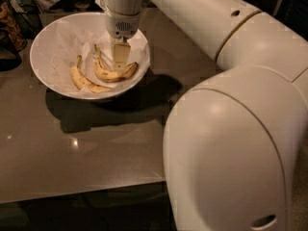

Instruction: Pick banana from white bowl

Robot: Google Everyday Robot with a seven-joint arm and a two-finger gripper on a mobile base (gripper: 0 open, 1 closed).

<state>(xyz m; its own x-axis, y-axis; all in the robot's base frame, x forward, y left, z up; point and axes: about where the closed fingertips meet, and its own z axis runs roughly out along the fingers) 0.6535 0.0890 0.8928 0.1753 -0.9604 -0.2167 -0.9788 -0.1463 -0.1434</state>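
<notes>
The white bowl [53,47], lined with crinkled white paper, stands at the far left of the dark table. Two bananas lie in it. The plump, curved, speckled banana [108,74] lies right of centre, stem pointing up and left. A slimmer, flatter banana [83,81] lies to its left. My gripper [119,59] reaches straight down into the bowl from the white wrist. It is at the curved banana's middle and hides part of it. I cannot tell whether it touches the banana.
My bulky white arm [231,129] fills the right half of the view and hides the table there. Dark clutter [12,28] sits behind the bowl at the far left. The brown table [72,148] extends toward me, its front edge near the bottom.
</notes>
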